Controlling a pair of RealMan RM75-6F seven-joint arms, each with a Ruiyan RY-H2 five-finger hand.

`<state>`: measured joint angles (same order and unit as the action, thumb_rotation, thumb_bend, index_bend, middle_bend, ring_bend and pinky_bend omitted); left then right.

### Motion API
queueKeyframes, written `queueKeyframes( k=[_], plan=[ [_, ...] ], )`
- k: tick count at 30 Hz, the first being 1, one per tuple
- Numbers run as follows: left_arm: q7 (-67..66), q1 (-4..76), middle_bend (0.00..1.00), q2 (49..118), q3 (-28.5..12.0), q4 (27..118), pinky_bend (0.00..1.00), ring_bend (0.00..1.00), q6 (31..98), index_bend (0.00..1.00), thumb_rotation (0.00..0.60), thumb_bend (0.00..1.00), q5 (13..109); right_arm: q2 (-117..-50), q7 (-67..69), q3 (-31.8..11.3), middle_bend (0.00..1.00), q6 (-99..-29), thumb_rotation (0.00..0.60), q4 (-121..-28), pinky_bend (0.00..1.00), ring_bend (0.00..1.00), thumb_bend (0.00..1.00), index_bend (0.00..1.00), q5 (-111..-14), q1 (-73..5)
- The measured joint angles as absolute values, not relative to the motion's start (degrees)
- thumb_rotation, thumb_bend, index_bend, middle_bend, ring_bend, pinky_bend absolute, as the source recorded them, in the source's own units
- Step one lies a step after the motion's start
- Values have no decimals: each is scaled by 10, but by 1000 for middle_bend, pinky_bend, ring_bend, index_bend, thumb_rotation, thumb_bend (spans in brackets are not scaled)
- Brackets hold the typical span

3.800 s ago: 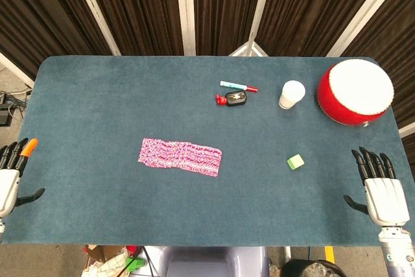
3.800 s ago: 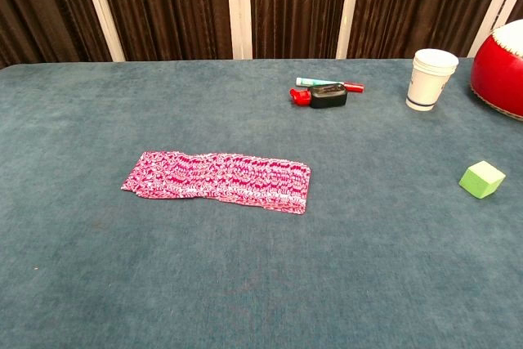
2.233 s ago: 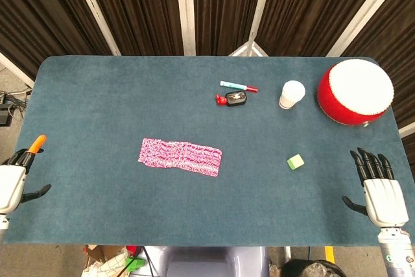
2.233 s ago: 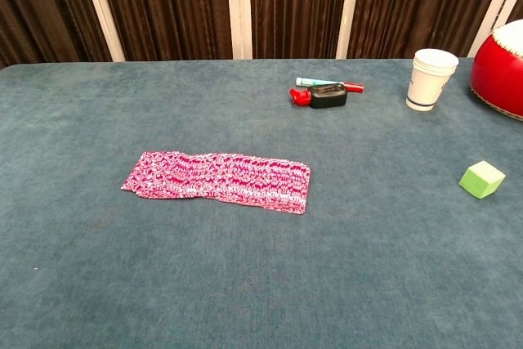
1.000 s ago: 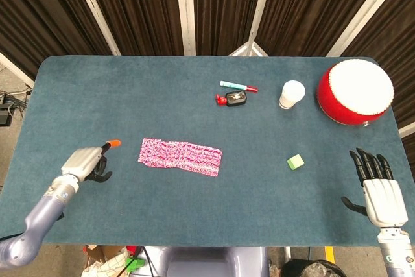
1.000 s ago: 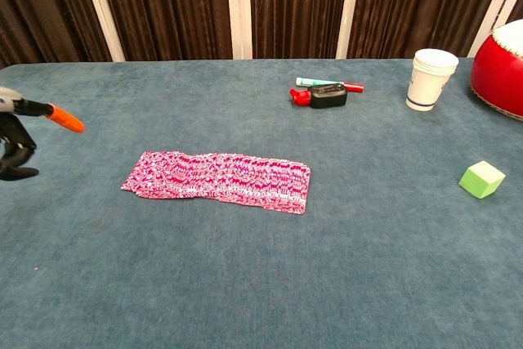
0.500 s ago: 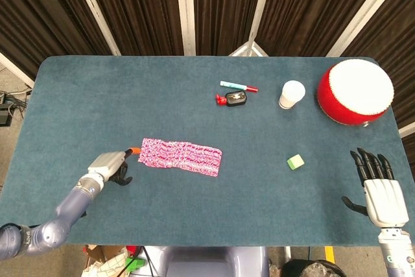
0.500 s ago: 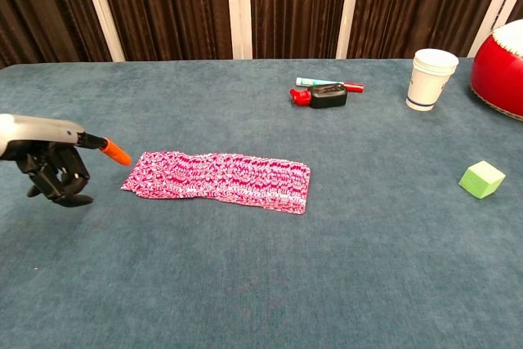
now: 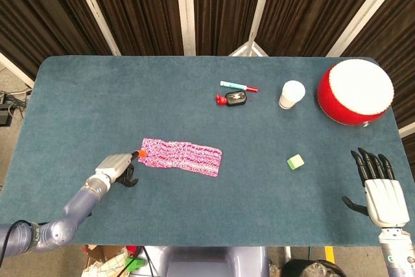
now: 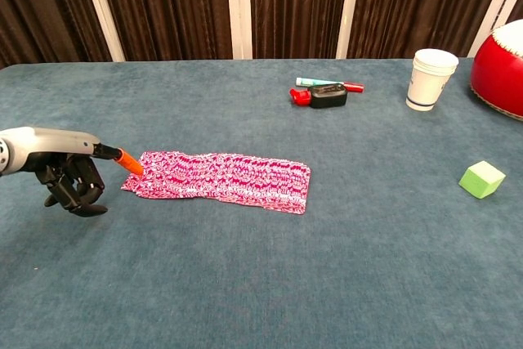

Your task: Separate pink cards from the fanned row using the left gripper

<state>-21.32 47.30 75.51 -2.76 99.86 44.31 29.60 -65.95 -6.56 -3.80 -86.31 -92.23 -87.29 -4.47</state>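
Cards (image 10: 221, 177), thin, light and probably slippery, lie fanned on the tabletop (image 10: 327, 267) just ahead of the left hand (image 10: 69, 171), fingers curled empty, one orange tip (image 10: 129, 161) extended to their near end, likeliest contact point.

- A blue table (image 9: 97, 89) carried everything.
- On it lay the cards (image 9: 181, 156), pen (image 9: 238, 86), cup (image 9: 292, 94), drum (image 9: 354, 91), and green block (image 9: 296, 161).

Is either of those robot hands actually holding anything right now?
No. The left hand points its orange fingertip at the end of the pink cards; the right hand hovers empty.
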Motion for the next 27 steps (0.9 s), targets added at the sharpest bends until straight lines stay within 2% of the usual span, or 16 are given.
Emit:
queueKeyframes(
  k=[27],
  plan=[
    [-197,498,711,763,-6,987,684,589,436,132,600,493,279,-661,-67,-37,71,-863,600,-923,72,96,128,21,-876,-45]
  ],
)
